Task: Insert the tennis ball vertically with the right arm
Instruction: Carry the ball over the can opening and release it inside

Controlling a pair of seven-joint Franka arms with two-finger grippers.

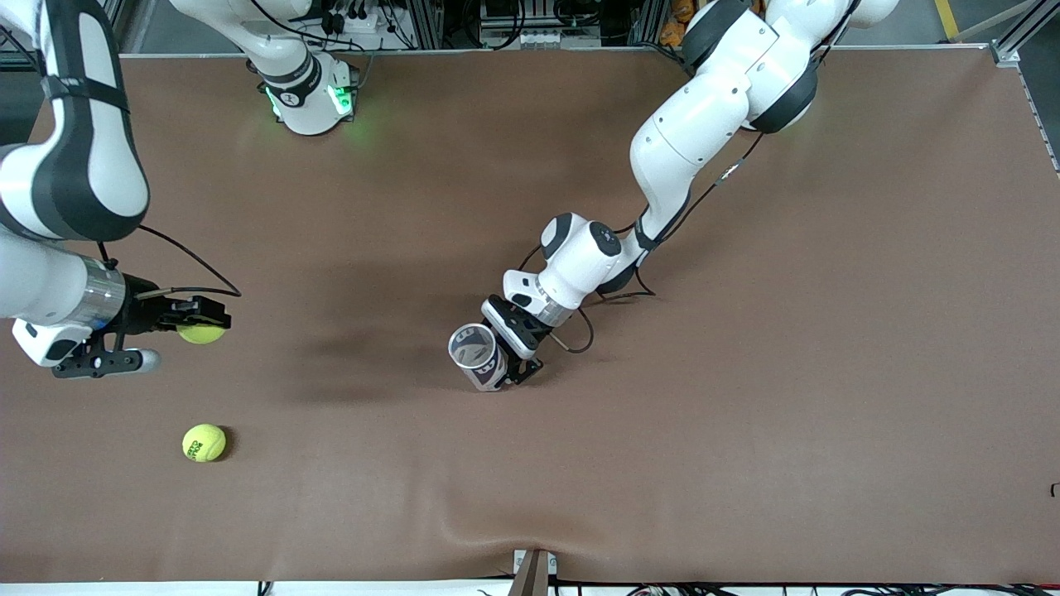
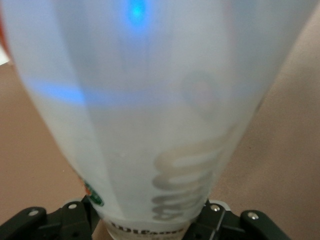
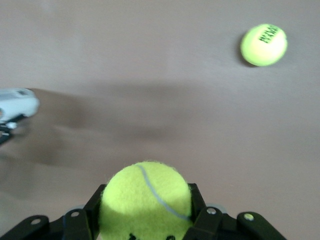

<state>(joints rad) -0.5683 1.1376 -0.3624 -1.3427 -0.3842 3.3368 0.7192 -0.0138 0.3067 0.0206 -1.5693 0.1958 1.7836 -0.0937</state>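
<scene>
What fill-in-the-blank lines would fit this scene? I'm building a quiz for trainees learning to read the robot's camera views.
1. The right gripper is shut on a yellow-green felt ____.
2. The left gripper holds the clear plastic tube with its open mouth facing ____.
3. The number of balls lying loose on the brown table is ____.
4. The loose yellow-green ball lies toward the ____ arm's end of the table.

Missing words: tennis ball; up; one; right

My arms [image 1: 704, 124] are glossy white shells with black joint bands. Thin black cables [image 1: 195, 261] loop loose beside both wrists. One base [image 1: 310, 99] glows green. Both pincers are black, with silver screws [image 3: 248, 216] set in their jaws; a metal ring [image 1: 103, 294] collars one wrist.
</scene>
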